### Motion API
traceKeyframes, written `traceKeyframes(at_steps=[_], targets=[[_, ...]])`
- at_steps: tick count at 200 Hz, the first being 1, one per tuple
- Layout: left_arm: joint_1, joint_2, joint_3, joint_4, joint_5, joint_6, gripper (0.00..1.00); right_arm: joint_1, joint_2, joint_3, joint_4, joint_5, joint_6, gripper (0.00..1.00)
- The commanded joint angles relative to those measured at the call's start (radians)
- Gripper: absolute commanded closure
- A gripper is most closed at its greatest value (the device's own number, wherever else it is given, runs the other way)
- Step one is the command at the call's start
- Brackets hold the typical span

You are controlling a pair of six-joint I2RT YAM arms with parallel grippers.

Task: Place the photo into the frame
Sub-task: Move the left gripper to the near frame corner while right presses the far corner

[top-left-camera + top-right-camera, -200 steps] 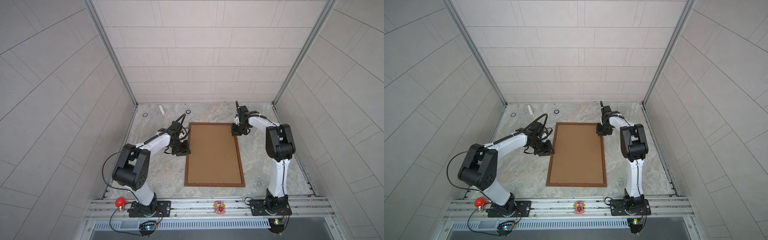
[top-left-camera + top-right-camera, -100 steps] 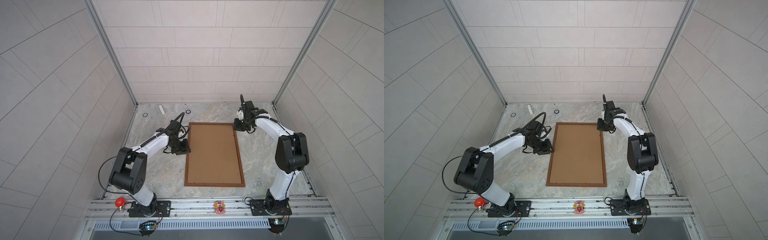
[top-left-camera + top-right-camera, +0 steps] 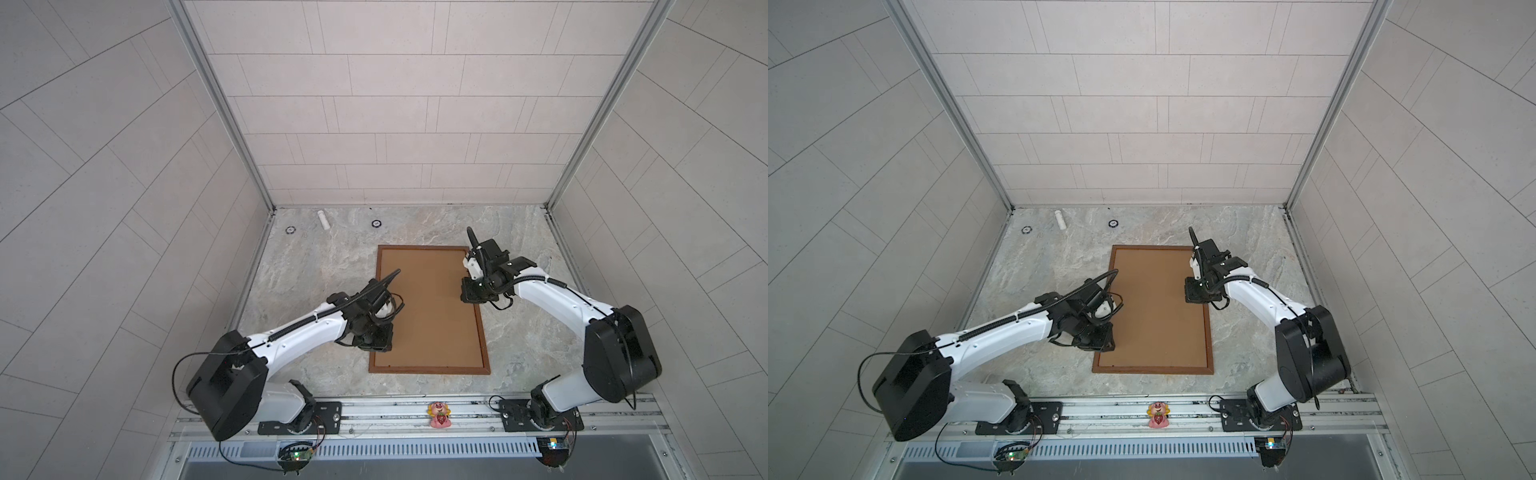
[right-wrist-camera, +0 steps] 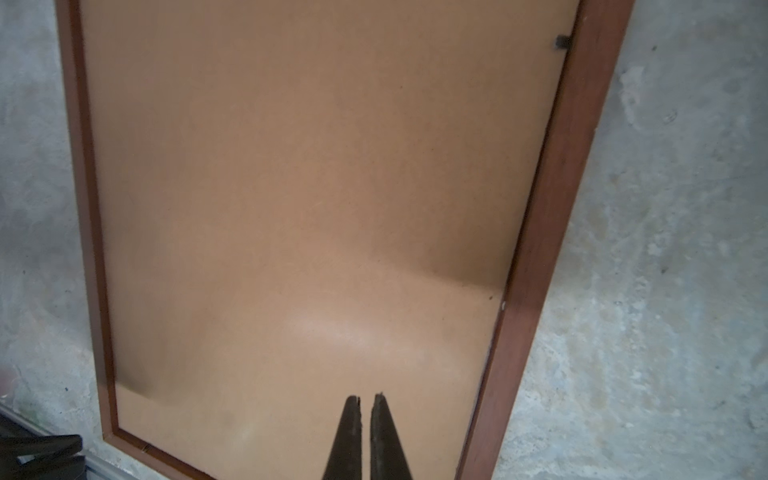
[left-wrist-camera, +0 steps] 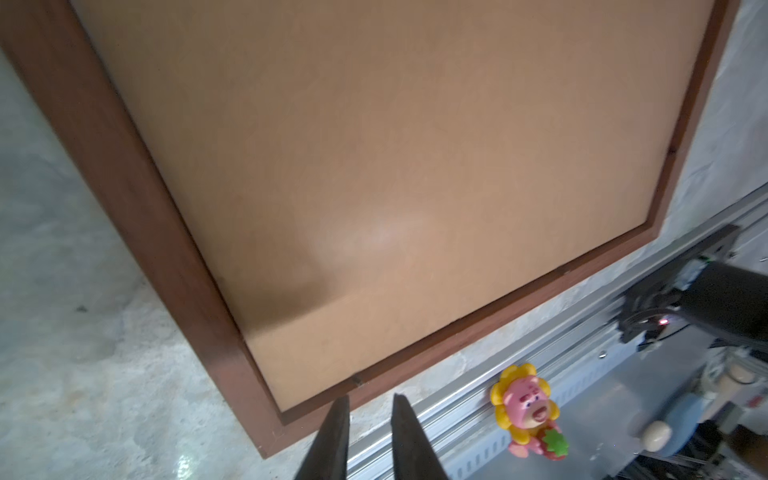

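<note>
A large rectangular frame (image 3: 428,370) of thin dark-brown wood lies flat in the middle of the grey marbled table (image 3: 316,266), with its back side up. A plain brown cardboard backing board (image 3: 428,307) fills all the inside of it, so the photo I cannot see. The left end effector (image 5: 368,401) hangs over the left rail of the frame, near the corner closest to the arm bases; its fingers stand a little apart and grasp nothing. The right end effector (image 4: 365,397) is over the board, just beside the right rail, clenched with nothing between its fingers. Whether either one touches the surface, I cannot tell.
</note>
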Motion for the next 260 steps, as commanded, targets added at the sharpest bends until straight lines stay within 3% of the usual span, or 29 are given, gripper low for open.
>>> traceKeyframes(at_steps=[1,41,72,260], targets=[[-0.050,-0.042,-0.044,-0.010,-0.075,-0.101,0.81,0.007,-0.051,-0.045,0.019,0.020,0.024,1.00],[-0.159,-0.024,-0.060,-0.003,-0.100,-0.165,0.85,0.014,-0.083,-0.094,0.072,0.001,0.054,1.00],[-0.188,0.005,-0.076,0.040,-0.111,-0.205,0.86,0.020,-0.071,-0.097,0.086,-0.012,0.057,1.00],[-0.191,0.081,-0.091,0.126,-0.189,-0.283,0.86,0.020,-0.026,-0.094,0.107,-0.034,0.050,1.00]])
